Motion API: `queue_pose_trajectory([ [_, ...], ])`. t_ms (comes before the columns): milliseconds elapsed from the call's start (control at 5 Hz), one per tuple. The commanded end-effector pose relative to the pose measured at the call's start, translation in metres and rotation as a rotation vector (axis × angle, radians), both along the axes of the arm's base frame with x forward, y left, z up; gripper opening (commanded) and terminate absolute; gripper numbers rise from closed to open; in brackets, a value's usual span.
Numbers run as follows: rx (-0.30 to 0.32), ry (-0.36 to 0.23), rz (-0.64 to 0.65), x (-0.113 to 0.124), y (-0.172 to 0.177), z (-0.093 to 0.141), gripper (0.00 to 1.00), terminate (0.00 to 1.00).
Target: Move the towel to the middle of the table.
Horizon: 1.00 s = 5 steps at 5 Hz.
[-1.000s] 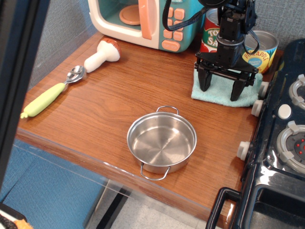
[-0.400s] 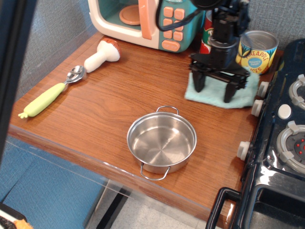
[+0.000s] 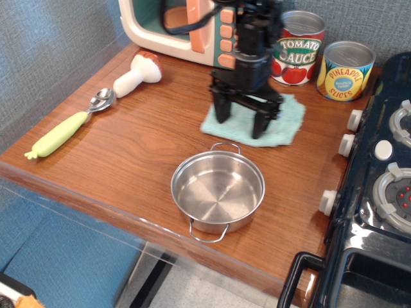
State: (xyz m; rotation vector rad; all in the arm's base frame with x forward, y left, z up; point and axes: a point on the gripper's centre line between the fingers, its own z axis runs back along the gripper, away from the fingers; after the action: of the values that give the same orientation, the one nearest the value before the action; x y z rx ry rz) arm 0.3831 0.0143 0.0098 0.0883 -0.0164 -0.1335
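Note:
The pale mint-green towel (image 3: 286, 120) lies flat on the brown wood table (image 3: 141, 147), just behind the steel pan and in front of the toy microwave. My gripper (image 3: 240, 126) stands upright over the towel's left half. It is open, with both fingertips (image 3: 222, 118) spread wide and resting down on the cloth. The towel's right part and front edge show around the fingers.
A steel pan (image 3: 217, 192) sits close in front of the towel. A toy microwave (image 3: 186, 29) is behind, with a tomato sauce can (image 3: 299, 58) and a pineapple can (image 3: 347, 72) at back right. A black toy stove (image 3: 379, 192) lines the right edge. A toy mushroom (image 3: 137, 75) and a green-handled spoon (image 3: 67, 128) lie at left.
My gripper has slid left across the table with its fingertips on the towel. The towel has moved with it, from beside the stove and cans to behind the pan.

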Motion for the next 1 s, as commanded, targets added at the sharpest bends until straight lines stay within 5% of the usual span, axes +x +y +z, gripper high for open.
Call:
queue_pose_trajectory([
  [0, 0.069, 0.005, -0.031, -0.012, 0.067, 0.015, 1.0, 0.0],
  [400, 0.056, -0.004, -0.007, -0.015, 0.088, 0.017, 1.0, 0.0],
  [600, -0.014, -0.045, -0.035, -0.014, 0.078, 0.027, 1.0, 0.0],
  [800, -0.037, -0.151, -0.053, -0.007, 0.064, 0.072, 1.0, 0.0],
])
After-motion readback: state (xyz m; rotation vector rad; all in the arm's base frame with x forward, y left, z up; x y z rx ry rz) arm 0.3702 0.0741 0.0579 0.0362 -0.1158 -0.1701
